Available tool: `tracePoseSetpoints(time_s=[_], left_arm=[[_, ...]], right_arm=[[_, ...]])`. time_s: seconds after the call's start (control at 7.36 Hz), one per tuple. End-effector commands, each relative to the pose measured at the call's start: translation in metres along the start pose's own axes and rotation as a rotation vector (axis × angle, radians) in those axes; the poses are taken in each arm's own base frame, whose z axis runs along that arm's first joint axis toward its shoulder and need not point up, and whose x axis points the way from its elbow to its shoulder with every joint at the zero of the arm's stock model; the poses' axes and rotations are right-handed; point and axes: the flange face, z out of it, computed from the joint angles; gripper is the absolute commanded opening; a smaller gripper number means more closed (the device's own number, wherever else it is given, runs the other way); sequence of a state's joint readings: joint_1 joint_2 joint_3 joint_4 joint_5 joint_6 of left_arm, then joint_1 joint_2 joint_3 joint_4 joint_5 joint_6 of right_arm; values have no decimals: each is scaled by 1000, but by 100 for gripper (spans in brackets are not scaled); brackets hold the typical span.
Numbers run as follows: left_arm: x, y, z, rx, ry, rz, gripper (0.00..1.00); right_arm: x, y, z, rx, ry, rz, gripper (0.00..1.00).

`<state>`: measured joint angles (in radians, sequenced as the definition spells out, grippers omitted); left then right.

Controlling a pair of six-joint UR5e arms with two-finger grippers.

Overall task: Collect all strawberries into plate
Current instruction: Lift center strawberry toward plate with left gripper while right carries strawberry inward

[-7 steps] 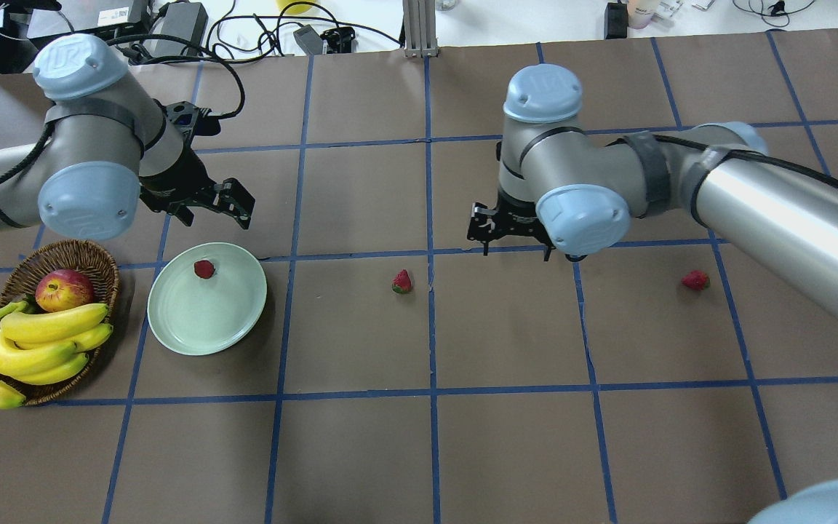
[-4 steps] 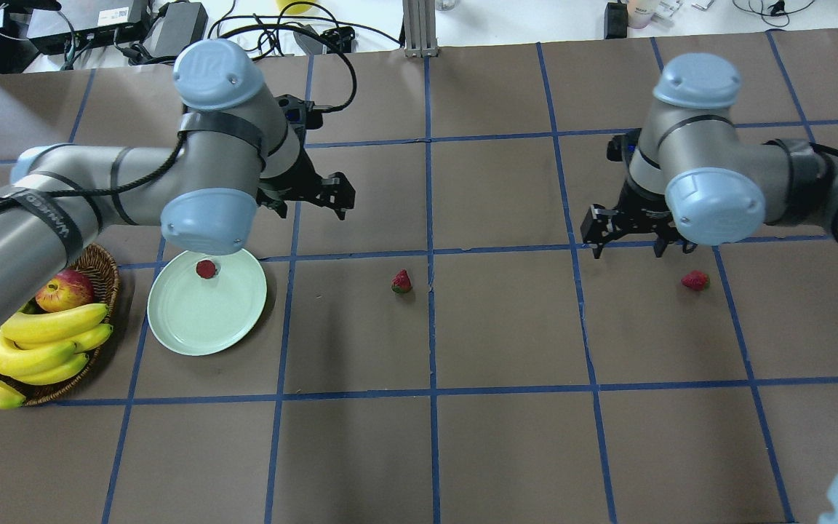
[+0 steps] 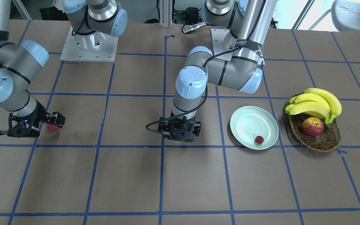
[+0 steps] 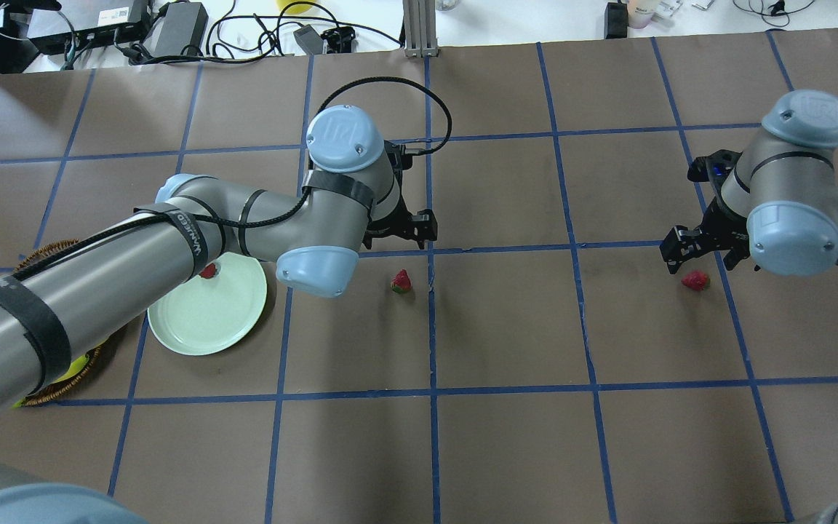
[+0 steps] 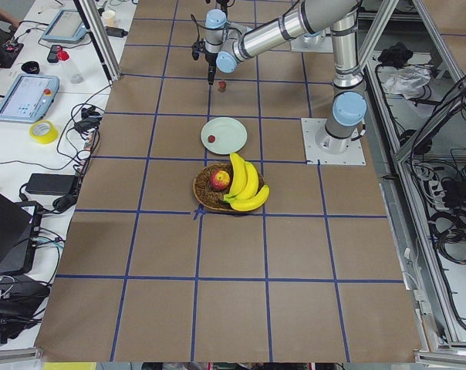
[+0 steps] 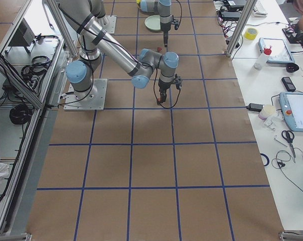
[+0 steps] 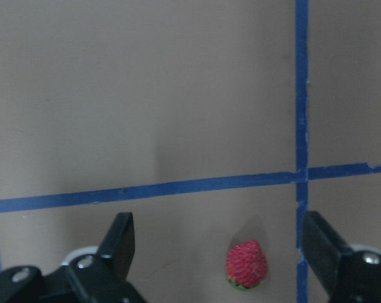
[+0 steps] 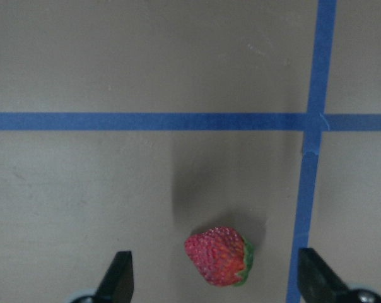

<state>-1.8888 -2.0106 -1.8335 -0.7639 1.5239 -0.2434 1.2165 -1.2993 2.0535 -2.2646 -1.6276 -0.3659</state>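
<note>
One strawberry [image 4: 207,271] lies on the pale green plate [image 4: 201,320] near its far rim. A second strawberry [image 4: 402,282] lies on the table at the middle. My left gripper [image 7: 219,230] is open and hovers over it, just on the far side; the berry [image 7: 246,265] shows between the fingers in the left wrist view. A third strawberry [image 4: 695,280] lies at the right. My right gripper [image 4: 703,256] is open above it, and the berry [image 8: 219,255] sits between the fingers in the right wrist view. Both grippers are empty.
A brown wicker basket [image 3: 330,143] with bananas [image 3: 317,103] and a red-yellow apple [image 3: 312,127] stands beside the plate [image 3: 245,122], on its outer side. My left arm reaches over the basket and part of the plate in the overhead view.
My left gripper has swung right from beside the plate to over the middle strawberry. My right gripper has moved right to over the right strawberry. Both stay open; no strawberry moved.
</note>
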Motion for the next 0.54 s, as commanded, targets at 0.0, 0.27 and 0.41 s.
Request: tracePoseSetpoints(time_s=[0.0,0.27,0.41], left_arm=[[2,28,25,-51,-13,4,92],[1,28,29,-55,-12,2,64],[2,28,30,-57,-11,2,46]], right_arm=[[-1,3,24,49,15,-4,77],[-5,11,31,32,9,0,56],[-7,12,27,28,15,4,46]])
